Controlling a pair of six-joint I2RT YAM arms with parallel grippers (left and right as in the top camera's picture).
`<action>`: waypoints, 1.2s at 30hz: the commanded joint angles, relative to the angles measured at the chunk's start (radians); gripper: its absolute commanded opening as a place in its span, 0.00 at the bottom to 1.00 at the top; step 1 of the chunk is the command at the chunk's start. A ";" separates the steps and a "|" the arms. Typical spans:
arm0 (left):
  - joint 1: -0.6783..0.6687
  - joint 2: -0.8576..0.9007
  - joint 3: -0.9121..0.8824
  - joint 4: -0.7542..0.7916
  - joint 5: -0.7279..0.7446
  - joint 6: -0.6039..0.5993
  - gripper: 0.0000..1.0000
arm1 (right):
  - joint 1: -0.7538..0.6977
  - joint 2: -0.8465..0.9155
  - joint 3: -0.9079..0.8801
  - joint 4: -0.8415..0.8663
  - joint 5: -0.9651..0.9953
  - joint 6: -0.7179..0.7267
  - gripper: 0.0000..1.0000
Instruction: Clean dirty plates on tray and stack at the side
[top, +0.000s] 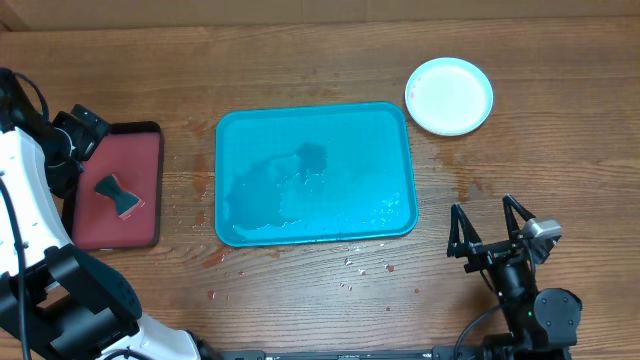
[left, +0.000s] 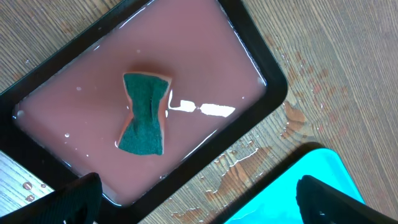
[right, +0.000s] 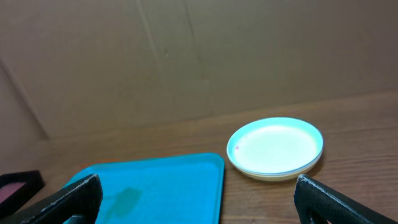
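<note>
The plates (top: 449, 95) sit stacked on the table at the back right, off the tray, pale mint-green on top; the stack also shows in the right wrist view (right: 275, 147). The turquoise tray (top: 315, 172) is in the middle, wet, with no plate on it; it also shows in the right wrist view (right: 155, 186) and the left wrist view (left: 298, 186). My left gripper (left: 199, 202) is open and empty above the pinkish-red tray at the left. My right gripper (top: 490, 232) is open and empty at the front right, near the tray's corner.
A black-rimmed pinkish-red tray (top: 118, 186) at the left holds reddish water and a green sponge (top: 118, 195), also in the left wrist view (left: 144, 113). Water drops and crumbs lie on the wood by the turquoise tray's front edge (top: 350, 262).
</note>
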 joint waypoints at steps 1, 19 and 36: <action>0.004 -0.002 0.007 0.003 0.003 0.003 1.00 | 0.007 -0.012 -0.045 0.043 0.045 -0.001 1.00; 0.004 -0.002 0.007 0.003 0.003 0.003 1.00 | 0.012 -0.012 -0.107 0.056 0.115 -0.001 1.00; 0.004 -0.002 0.007 0.003 0.003 0.003 1.00 | 0.012 -0.012 -0.107 0.056 0.115 -0.001 1.00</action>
